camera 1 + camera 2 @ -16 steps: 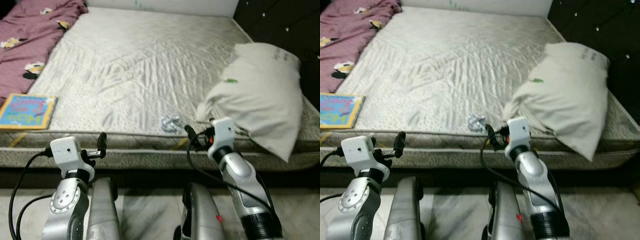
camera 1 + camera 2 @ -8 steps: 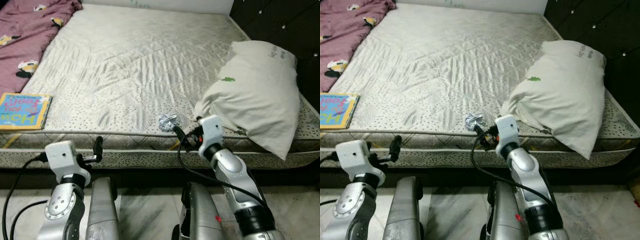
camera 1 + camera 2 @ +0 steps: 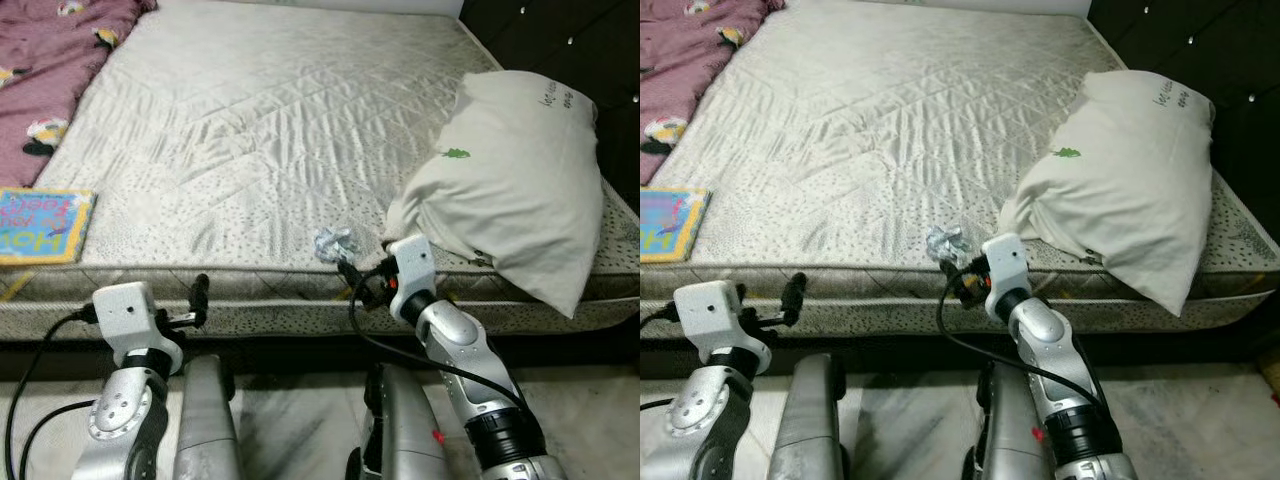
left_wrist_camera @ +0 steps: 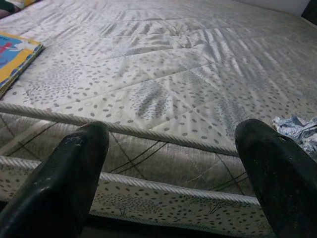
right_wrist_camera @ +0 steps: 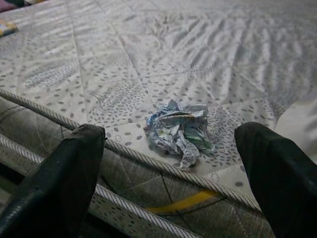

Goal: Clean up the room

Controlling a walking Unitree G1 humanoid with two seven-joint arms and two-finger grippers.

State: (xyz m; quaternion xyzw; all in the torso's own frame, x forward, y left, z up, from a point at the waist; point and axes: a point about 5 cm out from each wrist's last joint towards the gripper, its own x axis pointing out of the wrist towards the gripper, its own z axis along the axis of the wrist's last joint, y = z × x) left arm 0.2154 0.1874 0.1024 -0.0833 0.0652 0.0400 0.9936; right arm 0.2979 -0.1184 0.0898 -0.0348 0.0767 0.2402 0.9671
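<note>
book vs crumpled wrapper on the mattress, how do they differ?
The book lies flat at the mattress front-left corner; the crumpled wrapper is balled up near the pillow. The book is larger and yellow-blue; the wrapper is small and silvery. The right gripper, open, faces the wrapper. Both sit near the front edge.

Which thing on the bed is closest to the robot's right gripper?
The crumpled wrapper, lying near the mattress edge just ahead of the open right gripper. The pillow and book lie farther off.

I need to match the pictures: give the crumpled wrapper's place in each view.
Left eye view: crumpled wrapper at the mattress edge, by the pillow.
Right eye view: same edge.
Left wrist view: beside one finger.
Right wrist view: centred.
Shared landmark: the mattress's corded edge.
</note>
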